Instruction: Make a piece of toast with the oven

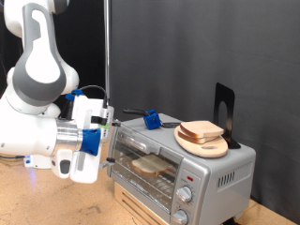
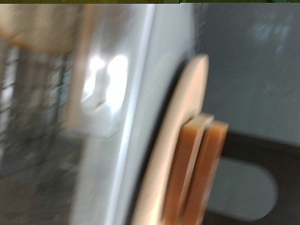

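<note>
Readable text: none in either view.
Oven (image 1: 202, 169) front and knobs: no legible markings, too small to read.
Robot arm (image 1: 42, 70) casing: no visible logo or lettering.
Wrist view: blurred, nothing readable.

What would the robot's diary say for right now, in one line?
tool at door of small silver-grey toaster oven | pale bread slice on rack inside | stacked slices on round wooden board on top
</note>
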